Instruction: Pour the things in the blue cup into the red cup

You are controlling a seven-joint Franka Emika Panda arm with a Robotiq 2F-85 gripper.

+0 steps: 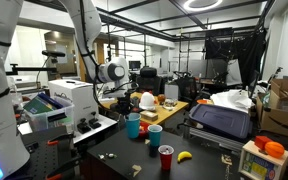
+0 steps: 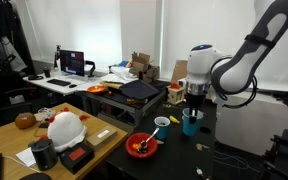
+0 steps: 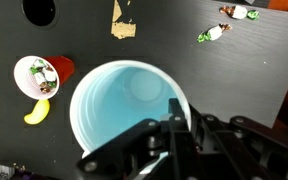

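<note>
Ok so in the wrist view, far left is the red cup (image 3: 39, 78), standing on the dark table (image 3: 234, 80) with a few wrapped sweets (image 3: 42, 72) inside it. A banana (image 3: 36, 112) lies just below it, touching or nearly so. The middle of the shot is the blue cup (image 3: 124, 110), upright, and you look straight down into it onto its pale bottom. The gripper (image 3: 176, 112) comes in from the bottom right. Its fingers (image 3: 174, 130) are clamped on the cup's wall at the right side of the rim, one inside and one outside as far as I can make out. Further right, near the top edge, two loose sweets (image 3: 216, 33) lie on the table, well apart from both cups.

In an exterior view the blue cup (image 1: 134, 125) is leftmost, under the arm. Next is a darker grey-blue cup (image 1: 154, 136) just beside it, then the red cup (image 1: 166, 157) nearer the camera, then the banana (image 1: 184, 156).

In an exterior view a red bowl (image 2: 141, 146) sits left of the blue cup (image 2: 190, 124), and the gripper (image 2: 192, 106) is straight above the cup, holding its top. The cup's base is hanging well clear of the table.
</note>
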